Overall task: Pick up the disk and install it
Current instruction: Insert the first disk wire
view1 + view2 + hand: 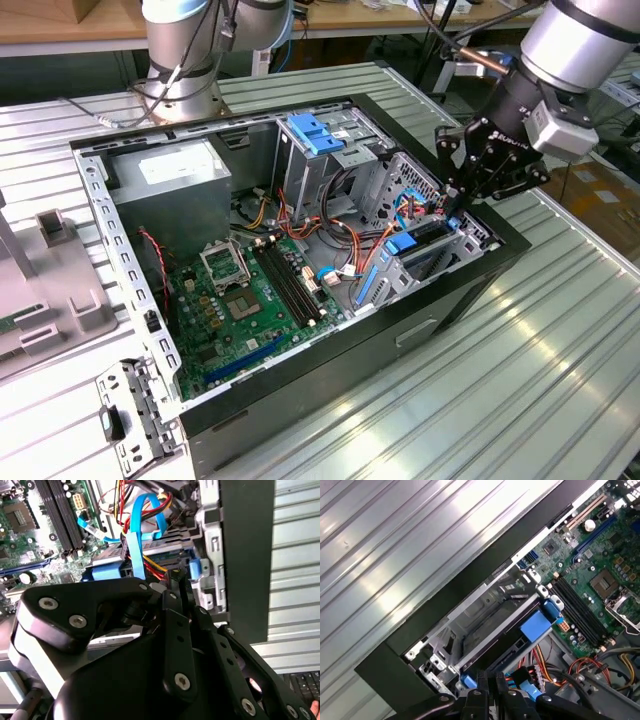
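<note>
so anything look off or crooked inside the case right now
Nothing stands out. The disk sits in the drive bay at the case's front corner and looks level with the cage, with the gripper just above it. The cables are loose but not snagged.

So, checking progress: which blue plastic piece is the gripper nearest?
The blue piece on the lower drive cage below the gripper, not the blue latch atop the upper cage.

Arm point(575, 40) showing silver-grey tube; gripper point(462, 198) wearing matte black linkages studded with silver screws point(182, 681); grey wrist box.
</note>
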Robot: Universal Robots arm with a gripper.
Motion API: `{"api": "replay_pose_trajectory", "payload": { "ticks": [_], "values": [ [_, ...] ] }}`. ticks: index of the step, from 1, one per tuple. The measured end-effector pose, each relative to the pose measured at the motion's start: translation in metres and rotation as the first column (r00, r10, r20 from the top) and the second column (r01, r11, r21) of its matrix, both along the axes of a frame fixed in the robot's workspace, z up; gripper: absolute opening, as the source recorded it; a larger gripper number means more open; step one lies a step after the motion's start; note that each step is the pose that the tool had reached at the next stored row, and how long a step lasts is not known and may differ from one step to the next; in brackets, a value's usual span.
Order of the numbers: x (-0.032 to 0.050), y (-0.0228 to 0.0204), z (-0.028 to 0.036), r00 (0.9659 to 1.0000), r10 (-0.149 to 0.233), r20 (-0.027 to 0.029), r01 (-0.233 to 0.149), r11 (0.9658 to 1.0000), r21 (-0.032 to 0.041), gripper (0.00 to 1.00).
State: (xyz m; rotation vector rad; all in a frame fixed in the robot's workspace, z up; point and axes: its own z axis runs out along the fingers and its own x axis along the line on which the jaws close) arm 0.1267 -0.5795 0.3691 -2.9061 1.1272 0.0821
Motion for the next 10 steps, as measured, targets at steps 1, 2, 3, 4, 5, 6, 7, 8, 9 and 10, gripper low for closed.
{"api": "replay_pose_trajectory", "payload": {
  "ticks": [1, 2, 3, 4, 5, 6, 7, 8, 9, 10],
  "values": [
    [-0.003, -0.0024, -0.0012, 1.0, 0.0, 0.0, 0.0, 1.0, -0.0001, 0.17],
    [-0.0062, -0.0035, -0.0026, 1.0, 0.0, 0.0, 0.0, 1.0, 0.0002, 0.17],
    [-0.01, -0.0035, -0.0037, 1.0, 0.0, 0.0, 0.0, 1.0, -0.0003, 0.17],
    [-0.0117, -0.0033, -0.0045, 1.0, -0.001, 0.0, 0.001, 1.0, 0.0, 0.17],
    [-0.0117, -0.0027, -0.005, 1.0, -0.003, -0.0001, 0.003, 1.0, 0.0001, 0.17],
    [-0.0117, -0.0027, -0.0051, 1.0, -0.003, 0.0, 0.003, 1.0, 0.0001, 0.17],
    [-0.0118, -0.0027, -0.0051, 1.0, -0.003, 0.0, 0.003, 1.0, -0.0001, 0.17],
    [-0.0118, -0.0027, -0.005, 1.0, -0.003, 0.0, 0.003, 1.0, -0.0002, 0.17],
    [-0.0118, -0.0027, -0.0051, 1.0, -0.004, 0.0, 0.004, 1.0, -0.0001, 0.17],
    [-0.0118, -0.0027, -0.0051, 1.0, -0.004, 0.0, 0.004, 1.0, -0.0001, 0.17]
  ]
}}
